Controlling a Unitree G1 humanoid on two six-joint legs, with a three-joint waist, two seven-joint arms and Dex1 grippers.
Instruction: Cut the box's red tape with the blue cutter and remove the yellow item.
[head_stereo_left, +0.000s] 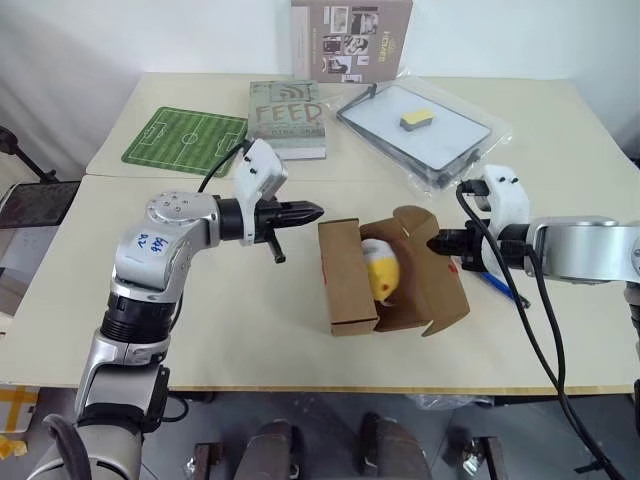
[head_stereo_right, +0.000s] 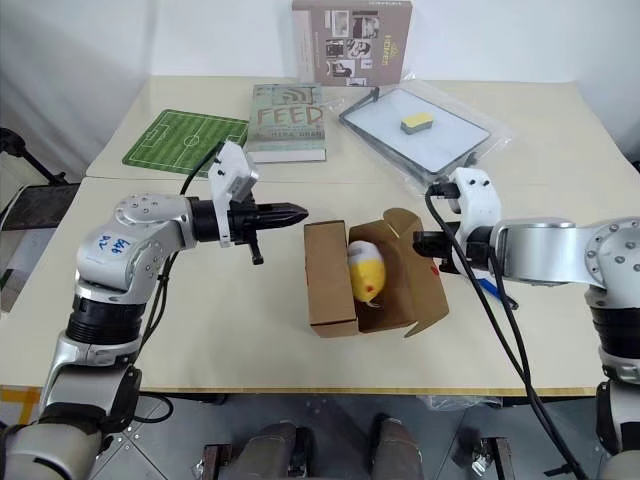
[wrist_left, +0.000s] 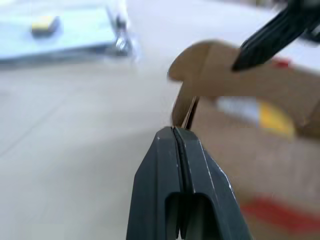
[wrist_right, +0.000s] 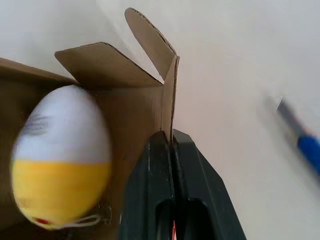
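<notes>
The box lies open on the counter, the yellow item inside. My left end effector hangs clenched and empty beside it; my right end effector, clenched, pinches a flap. My right wrist view shows the blue cutter on the counter; my left wrist view shows red tape on the cardboard.

Robot test lab, staged bench setup

2 pale benches pushed together against a bare white wall, laid with props: a football-pitch mat, a hardcover book, a bagged tray, a propped display card at upper centre.
</notes>
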